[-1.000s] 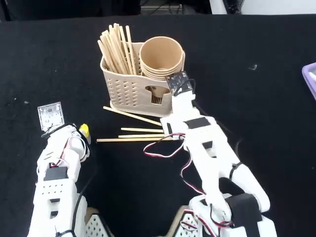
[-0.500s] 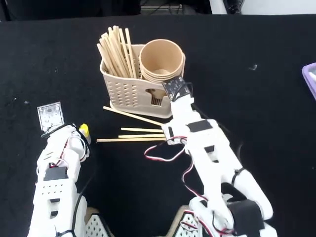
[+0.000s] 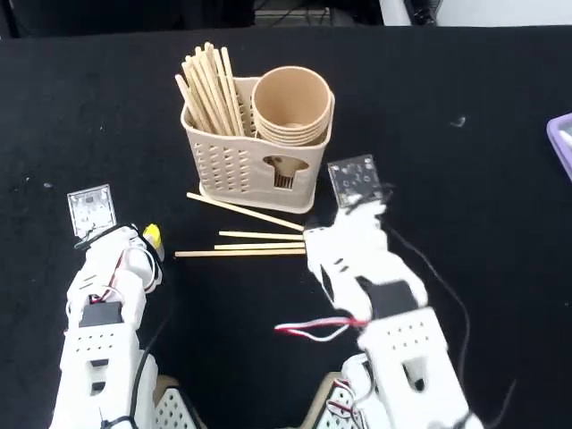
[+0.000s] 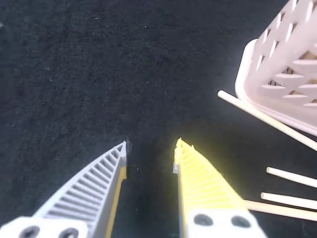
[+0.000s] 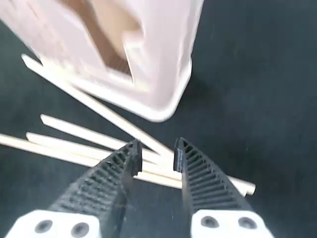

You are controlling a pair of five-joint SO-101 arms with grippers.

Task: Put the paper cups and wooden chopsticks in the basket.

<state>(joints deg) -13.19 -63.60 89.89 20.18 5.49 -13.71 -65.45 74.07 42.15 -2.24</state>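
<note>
right gripper [image 5: 154,148] pulled back from the basket [image 3: 234,165] front | jaws a bit apart, nothing in them | loose chopsticks [image 5: 69,128] lie right under its tips, just beside the basket | paper cups [image 3: 290,107] stacked inside it | left gripper [image 4: 150,151] parted too, empty

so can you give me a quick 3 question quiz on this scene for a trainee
1. True or false: the paper cups already sit in the basket.
2. How many chopsticks lie outside the basket? A) two B) four C) six
3. Fill in: the right gripper, over the ends of those chopsticks, is ____ (open or shut).

Key: 1 true; 2 B; 3 open.
</note>
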